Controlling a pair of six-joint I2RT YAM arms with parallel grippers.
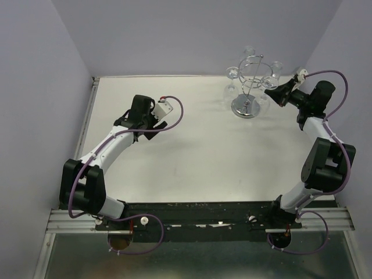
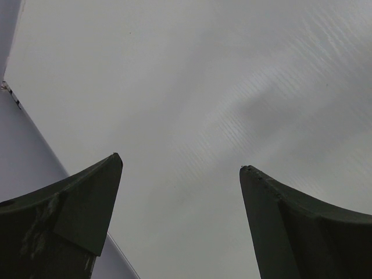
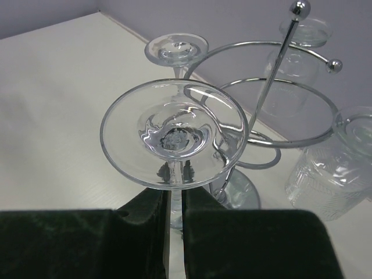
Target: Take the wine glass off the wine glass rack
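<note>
The chrome wine glass rack (image 1: 246,106) stands at the back right of the table, with several clear glasses hanging upside down from its ring. In the right wrist view its post (image 3: 273,75) rises behind the nearest wine glass (image 3: 174,136), whose round foot is in front of a rack loop. My right gripper (image 3: 174,200) is shut on this glass's stem just under the foot. In the top view that gripper (image 1: 272,93) is at the rack's right side. My left gripper (image 2: 181,165) is open and empty over bare table, also seen in the top view (image 1: 132,120).
Other glasses hang on the rack: one foot (image 3: 176,49) behind the held glass, one (image 3: 302,29) at the far side, and a ribbed bowl (image 3: 334,168) at the right. Purple walls close in the table at the back and both sides.
</note>
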